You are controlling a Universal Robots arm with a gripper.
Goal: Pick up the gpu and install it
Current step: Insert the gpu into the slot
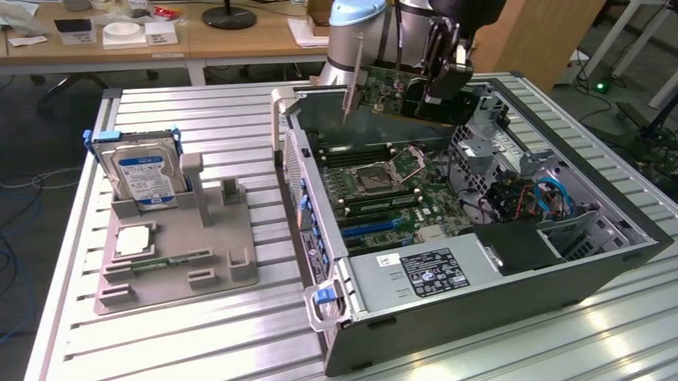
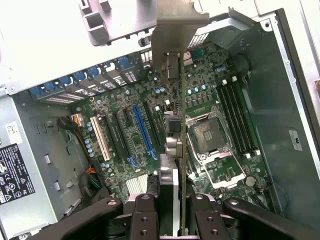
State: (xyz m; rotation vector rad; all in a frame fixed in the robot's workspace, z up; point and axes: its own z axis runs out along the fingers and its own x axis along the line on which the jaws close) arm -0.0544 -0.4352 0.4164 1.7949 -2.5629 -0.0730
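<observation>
- Gripper (image 1: 442, 79) is hanging at approx. 12–1 o'clock in the exterior view, over the far end of the open PC case (image 1: 477, 317). Its dark body is hard to make out there.
- Arm (image 1: 355, 32) is running out of frame at 12 o'clock, so its upper part is cut off.
- Fingers (image 2: 145, 220) are pinching shut on the gpu (image 2: 182, 150), one on each face, w/ the jaws only part-way apart around the thin card.
- Gpu (image 1: 392, 89) is hanging above the motherboard (image 1: 392, 198) and is not sitting in any slot. The gripper is hiding part of its middle.
- In the wrist view the card is showing edge-on, so its faces are not readable. Its metal bracket (image 2: 175, 30) is pointing away from the fingers.
- Card edge is lying over the board between the blue slot (image 2: 144, 130) and the CPU socket (image 2: 210, 137). Memory slots (image 2: 235, 120) are lying beyond the socket.
- Power supply (image 1: 424, 274) is sitting at the case's 6 o'clock end.
- Grey fixture (image 1: 212, 238) is resting on the table (image 1: 190, 103) at 9 o'clock from the case. It is carrying the hard drive (image 1: 143, 178) upright, w/ the memory stick (image 1: 170, 260) lying flat at approx. 6 o'clock from it.
</observation>
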